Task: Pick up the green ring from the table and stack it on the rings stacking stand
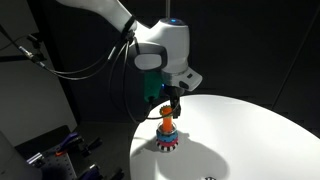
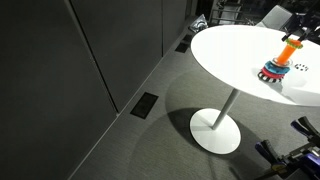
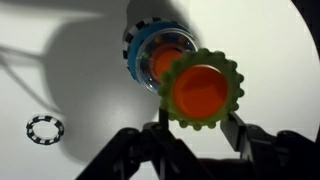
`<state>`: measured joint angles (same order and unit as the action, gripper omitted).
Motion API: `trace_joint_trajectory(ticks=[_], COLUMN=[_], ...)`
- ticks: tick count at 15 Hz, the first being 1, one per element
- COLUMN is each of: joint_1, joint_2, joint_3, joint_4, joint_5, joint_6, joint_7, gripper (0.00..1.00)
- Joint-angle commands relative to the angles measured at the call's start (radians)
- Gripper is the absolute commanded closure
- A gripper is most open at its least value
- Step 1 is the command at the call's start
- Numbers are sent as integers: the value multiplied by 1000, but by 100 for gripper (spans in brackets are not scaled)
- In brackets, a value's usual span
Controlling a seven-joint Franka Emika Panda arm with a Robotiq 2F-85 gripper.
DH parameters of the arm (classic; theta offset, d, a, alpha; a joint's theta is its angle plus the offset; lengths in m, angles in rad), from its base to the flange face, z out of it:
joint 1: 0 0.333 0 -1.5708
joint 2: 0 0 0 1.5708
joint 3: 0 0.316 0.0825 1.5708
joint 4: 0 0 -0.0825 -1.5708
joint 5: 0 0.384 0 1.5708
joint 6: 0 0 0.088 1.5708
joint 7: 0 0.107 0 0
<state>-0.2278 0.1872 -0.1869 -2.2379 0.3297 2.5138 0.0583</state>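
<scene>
Tabletop carries the rings stacking stand. Just above it, the green ring hangs clamped in the claw, with the stand's orange showing through its hole (apparently aligned). Pick-up looks done; lowering and release remain.

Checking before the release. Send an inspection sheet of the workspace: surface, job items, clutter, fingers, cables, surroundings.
Surface: round white table on a pedestal foot.
Job's things: green ring above the stacking stand, orange peg showing through its hole; blue ring already on the stand.
Clutter: small dark ring-shaped object on the table, apart from the stand.
Grippers: gripper with fingers on either side of the green ring, apparently gripping it.
Cables: bundle hanging along the arm.
Surroundings: dark wall panels, grey floor, floor hatch.
</scene>
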Motion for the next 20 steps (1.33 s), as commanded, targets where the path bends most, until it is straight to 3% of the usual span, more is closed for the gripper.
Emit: trace_joint_trajectory(ticks=[1, 12, 20], joint_1=[19, 62, 64], joint_2=[9, 11, 39], joint_3=[-8, -32, -34], joint_4=[25, 62, 100], joint_5=[-64, -254, -269], joint_6=[-23, -61, -103], joint_7=[93, 355, 410], gripper=[70, 70, 70])
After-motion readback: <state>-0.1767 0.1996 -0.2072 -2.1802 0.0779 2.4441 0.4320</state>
